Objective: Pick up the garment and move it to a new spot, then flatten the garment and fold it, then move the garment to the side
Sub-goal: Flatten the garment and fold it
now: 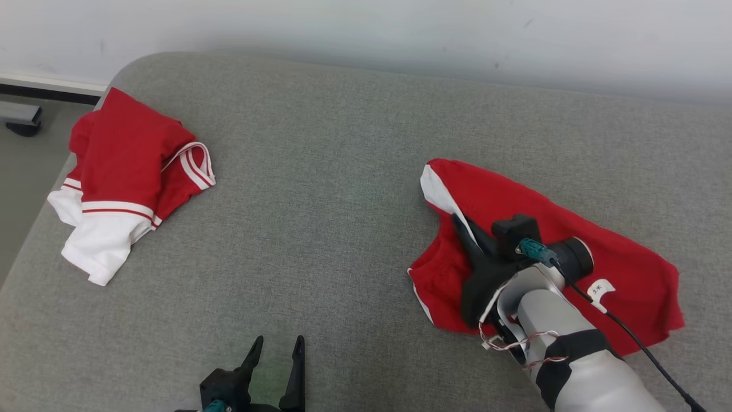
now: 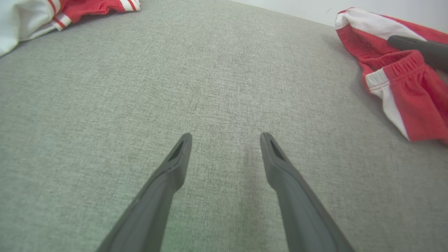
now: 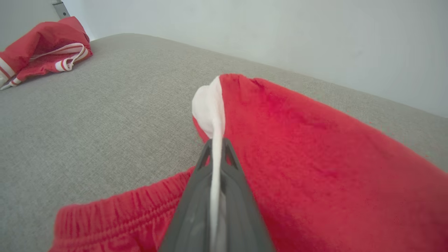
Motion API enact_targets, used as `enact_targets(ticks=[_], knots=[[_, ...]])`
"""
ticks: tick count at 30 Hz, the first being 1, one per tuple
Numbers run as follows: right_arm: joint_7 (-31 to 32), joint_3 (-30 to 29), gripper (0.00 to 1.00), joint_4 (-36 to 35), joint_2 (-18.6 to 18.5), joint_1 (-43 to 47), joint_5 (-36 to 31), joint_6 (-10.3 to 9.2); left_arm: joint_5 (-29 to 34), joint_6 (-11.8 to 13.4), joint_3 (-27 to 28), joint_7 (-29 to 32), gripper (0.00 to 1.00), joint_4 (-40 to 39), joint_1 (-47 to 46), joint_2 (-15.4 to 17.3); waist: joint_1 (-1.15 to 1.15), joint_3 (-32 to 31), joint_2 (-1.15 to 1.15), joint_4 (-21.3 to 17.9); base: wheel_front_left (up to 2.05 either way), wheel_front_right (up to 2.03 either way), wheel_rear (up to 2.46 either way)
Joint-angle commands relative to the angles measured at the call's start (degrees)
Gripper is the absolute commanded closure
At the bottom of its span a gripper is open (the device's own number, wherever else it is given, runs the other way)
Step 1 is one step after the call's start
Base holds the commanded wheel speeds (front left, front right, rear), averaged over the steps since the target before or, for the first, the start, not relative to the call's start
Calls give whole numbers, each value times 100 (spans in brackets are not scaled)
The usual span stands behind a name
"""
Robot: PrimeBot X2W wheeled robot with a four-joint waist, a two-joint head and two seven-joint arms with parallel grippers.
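Nearest us, our left gripper (image 1: 278,341) hovers over the grey cushion (image 1: 343,189), its fingers spread wide with nothing between them. Farther out on our right, our right gripper (image 3: 217,141) is pinched tight on the white side stripe of the red garment (image 1: 577,229), which lies rumpled on the cushion. Beyond, at the far left corner, we see a second red-and-white garment (image 1: 123,166), well apart, with the pale wall (image 1: 400,28) behind.

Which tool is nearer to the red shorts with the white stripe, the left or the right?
Right. The right tool is shut on the red shorts' white stripe; the left tool hovers over bare grey cushion, apart from them.
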Motion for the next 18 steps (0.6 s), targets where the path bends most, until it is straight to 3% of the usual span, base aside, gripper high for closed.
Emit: enact_targets(ticks=[1, 4, 10, 14, 18], knots=[[-44, 28, 100, -116, 56, -78, -34, 8, -10, 14, -10, -18, 0, 3, -41, 1, -1, -14, 0, -25, 0, 0, 0], [-53, 446, 100, -882, 124, 176, 67, 8, 54, -37, 36, -18, 0, 61, -14, 2, -1, -131, 0, -73, 0, 0, 0], [-46, 1279, 100, -2142, -185, 762, 437, 8, 220, -87, 222, -18, 0, 152, 160, 2, -1, -391, 0, -153, 0, 0, 0], [-46, 1927, 100, -2432, -420, 1040, 791, 8, 282, -133, 339, -18, 0, 174, 237, 2, -1, -516, 0, -207, 0, 0, 0], [-6, 2972, 100, -2429, -550, 1195, 1466, 8, 335, -186, 411, -18, 0, 179, 278, 2, -1, -572, 0, -274, 0, 0, 0]])
